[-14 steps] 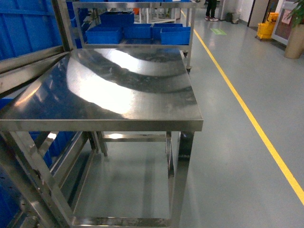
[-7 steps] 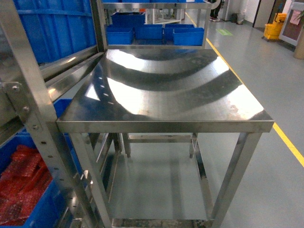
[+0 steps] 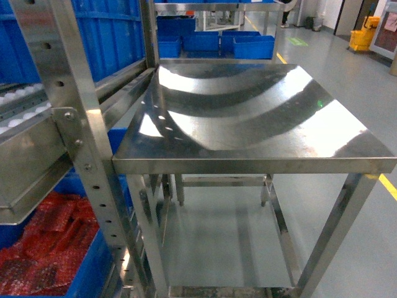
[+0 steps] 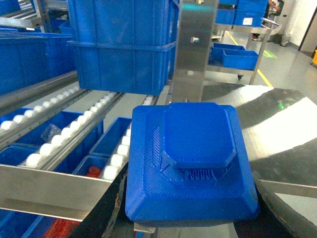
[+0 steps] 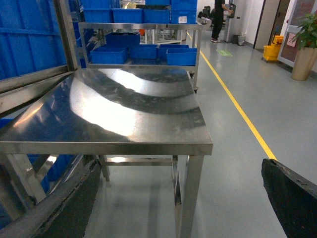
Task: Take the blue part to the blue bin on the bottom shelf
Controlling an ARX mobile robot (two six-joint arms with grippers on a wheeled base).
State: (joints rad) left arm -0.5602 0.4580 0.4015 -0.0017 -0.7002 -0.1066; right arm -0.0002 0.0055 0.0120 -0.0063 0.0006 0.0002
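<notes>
In the left wrist view the blue part, a square stepped plastic piece, fills the centre, and my left gripper is shut on it with a black finger on either side. It hangs in front of the rack's roller lanes. Low in the rack stand blue bins; in the head view one blue bin at the bottom left holds red packets. My right gripper is open with nothing between its fingers, facing the steel table. Neither gripper shows in the head view.
A steel rack upright stands at the left, right beside the steel table. Large blue crates sit on the upper roller lane. More blue bins are on a far cart. A yellow floor line runs along the aisle.
The head view has swung left: the table has shifted right in the frame, and the rack upright, roller lane and the bin with red packets have come into view.
</notes>
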